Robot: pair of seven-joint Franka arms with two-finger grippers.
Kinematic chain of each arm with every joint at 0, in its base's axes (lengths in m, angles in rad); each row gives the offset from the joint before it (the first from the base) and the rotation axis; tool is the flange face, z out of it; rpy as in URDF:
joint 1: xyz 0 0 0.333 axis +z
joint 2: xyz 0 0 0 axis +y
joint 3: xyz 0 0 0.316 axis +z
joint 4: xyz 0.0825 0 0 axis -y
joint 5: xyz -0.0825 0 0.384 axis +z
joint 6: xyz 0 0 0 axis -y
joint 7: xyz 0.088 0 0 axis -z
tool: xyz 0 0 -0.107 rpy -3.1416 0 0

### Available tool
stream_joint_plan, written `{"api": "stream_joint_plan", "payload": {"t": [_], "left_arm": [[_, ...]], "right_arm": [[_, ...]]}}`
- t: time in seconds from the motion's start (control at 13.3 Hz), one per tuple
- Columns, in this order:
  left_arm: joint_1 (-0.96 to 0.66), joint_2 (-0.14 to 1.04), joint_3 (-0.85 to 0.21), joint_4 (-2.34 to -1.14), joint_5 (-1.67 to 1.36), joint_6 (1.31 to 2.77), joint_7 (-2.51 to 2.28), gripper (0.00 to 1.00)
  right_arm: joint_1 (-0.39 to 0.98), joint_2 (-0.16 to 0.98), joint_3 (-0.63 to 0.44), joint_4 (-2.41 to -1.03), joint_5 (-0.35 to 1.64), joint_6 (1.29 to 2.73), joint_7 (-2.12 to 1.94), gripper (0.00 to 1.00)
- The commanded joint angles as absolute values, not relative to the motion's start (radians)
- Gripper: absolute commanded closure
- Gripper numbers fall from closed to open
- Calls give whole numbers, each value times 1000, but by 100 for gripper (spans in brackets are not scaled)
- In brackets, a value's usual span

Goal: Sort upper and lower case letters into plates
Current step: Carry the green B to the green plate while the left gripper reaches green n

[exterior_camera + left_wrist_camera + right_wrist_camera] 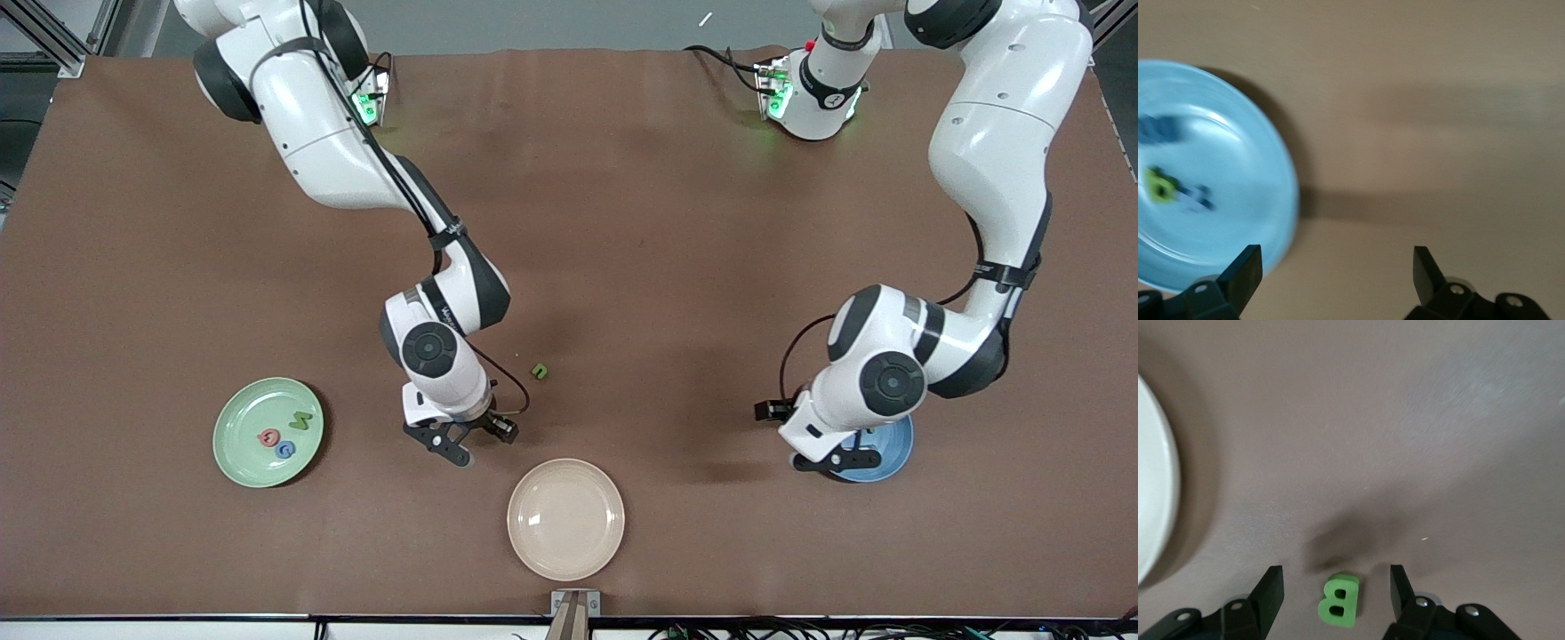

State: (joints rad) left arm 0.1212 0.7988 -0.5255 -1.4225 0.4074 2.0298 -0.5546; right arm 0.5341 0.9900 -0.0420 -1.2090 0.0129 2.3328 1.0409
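A: Green B [1339,599] first. Your right gripper [1336,590] is hanging spread wide right over it, one finger either side, not touching it. The B is lying flat on the brown table [622,222], close to the cream plate [565,517].

B: And you're seeing that from the front?

A: No, the right gripper [462,437] is covering it there. It's hovering just by the cream plate's rim, toward the right arm's end.

B: Left side?

A: Your left gripper [1335,277] is standing released too, nothing between the fingers, sitting over the edge of the blue plate [893,449]. In the left wrist view the blue plate [1218,173] is carrying a few letters, one green [1159,186] and some blue ones, too blurred to read.

B: Progress?

A: You're looking past halfway, I'd say. The mint plate [268,432] is holding three: a green M [300,420], a pink G [268,436] and a blue G [284,450]. Still loose: the B, plus a small green letter [540,371] on the table farther from the front camera than the cream plate. Cream plate is sitting empty.
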Motion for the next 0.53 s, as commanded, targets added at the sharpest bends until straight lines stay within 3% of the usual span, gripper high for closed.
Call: {"api": "stream_joint_plan", "payload": {"t": [0.0,0.15,0.45], "left_arm": [[85,795,-555,-1431,394,2019,-675,2],[43,798,-555,-1428,367,2023,-756,2],[20,805,-557,-1425,351,2036,-788,4]], "right_arm": [[557,1015,-69,-1173,-3,2330,1074,29],[566,1017,-69,-1177,-5,2330,1092,34],[575,1017,-69,-1178,-29,2327,1091,76]]}}
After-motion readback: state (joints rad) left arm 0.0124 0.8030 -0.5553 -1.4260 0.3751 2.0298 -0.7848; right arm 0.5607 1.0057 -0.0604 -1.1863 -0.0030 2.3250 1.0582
